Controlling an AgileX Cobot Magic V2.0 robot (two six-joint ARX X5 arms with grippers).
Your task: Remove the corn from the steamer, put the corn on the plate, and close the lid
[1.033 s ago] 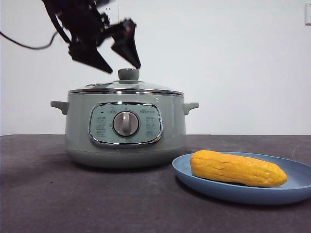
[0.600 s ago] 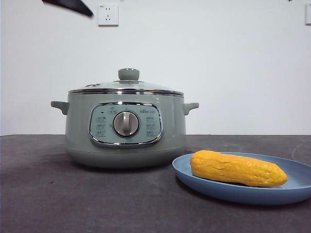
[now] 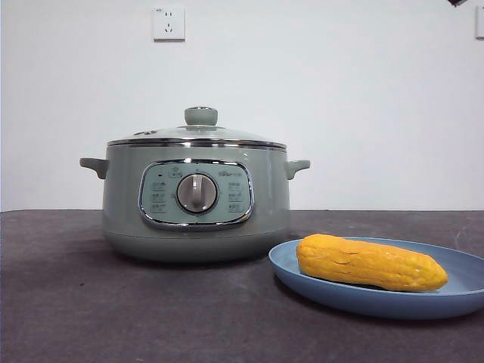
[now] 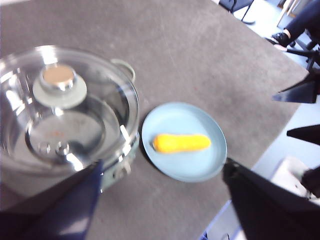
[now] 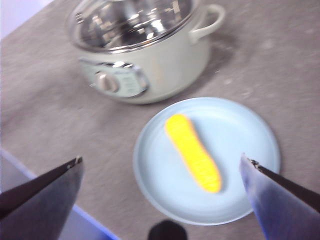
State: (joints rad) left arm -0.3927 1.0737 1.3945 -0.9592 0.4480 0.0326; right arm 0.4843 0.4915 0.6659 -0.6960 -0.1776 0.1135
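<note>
The sage-green steamer stands left of centre on the dark table. The glass lid sits shut on it, and its knob is free. The corn lies on its side on the light-blue plate, right of the steamer. My left gripper is open and empty, high above the steamer and the plate. My right gripper is open and empty, high above the plate and the corn. In the front view only a black tip shows at the top right corner.
A wall socket is on the white wall behind the steamer. The table's edge runs close past the plate, and the right arm's jaws show beyond it. Chair legs and a shoe are on the floor beyond.
A second ago an open gripper hung just above the lid's knob. It rose up and to the left and has left the front view. Lid, steamer, plate and corn have not moved.
</note>
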